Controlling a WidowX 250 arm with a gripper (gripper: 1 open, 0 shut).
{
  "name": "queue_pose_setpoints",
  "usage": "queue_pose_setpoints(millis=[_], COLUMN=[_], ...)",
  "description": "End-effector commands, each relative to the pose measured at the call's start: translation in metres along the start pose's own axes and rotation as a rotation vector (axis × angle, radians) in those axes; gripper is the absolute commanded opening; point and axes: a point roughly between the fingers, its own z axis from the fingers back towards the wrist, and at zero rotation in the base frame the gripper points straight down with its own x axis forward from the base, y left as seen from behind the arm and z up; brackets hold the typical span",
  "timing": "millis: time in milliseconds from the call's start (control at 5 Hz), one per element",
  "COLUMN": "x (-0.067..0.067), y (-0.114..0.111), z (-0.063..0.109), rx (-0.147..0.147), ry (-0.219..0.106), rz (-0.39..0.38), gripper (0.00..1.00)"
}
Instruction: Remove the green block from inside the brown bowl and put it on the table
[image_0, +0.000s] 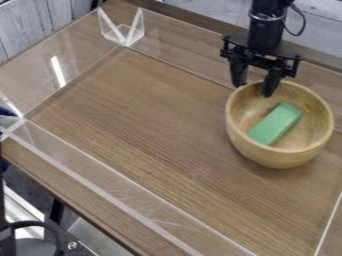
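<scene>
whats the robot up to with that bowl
The robot's gripper is at the far-left rim of the brown bowl, one finger seemingly dipping inside it. The green block lies in the bowl, away from the fingers, so it isn't being held. The job is to get that block out and onto the table, and that hasn't happened yet. Whether the gripper is pinching the rim is hard to tell from this view.
</scene>
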Motion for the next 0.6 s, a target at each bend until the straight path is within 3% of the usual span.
queue_pose_setpoints(millis=[0, 400], x=[0.0127, 0.0071], y=[-0.0025, -0.0034], z=[0.0149, 0.0088], rx=[-0.015, -0.021], ry=[-0.081, -0.089], rz=[-0.006, -0.007], gripper=[0.00, 0.00])
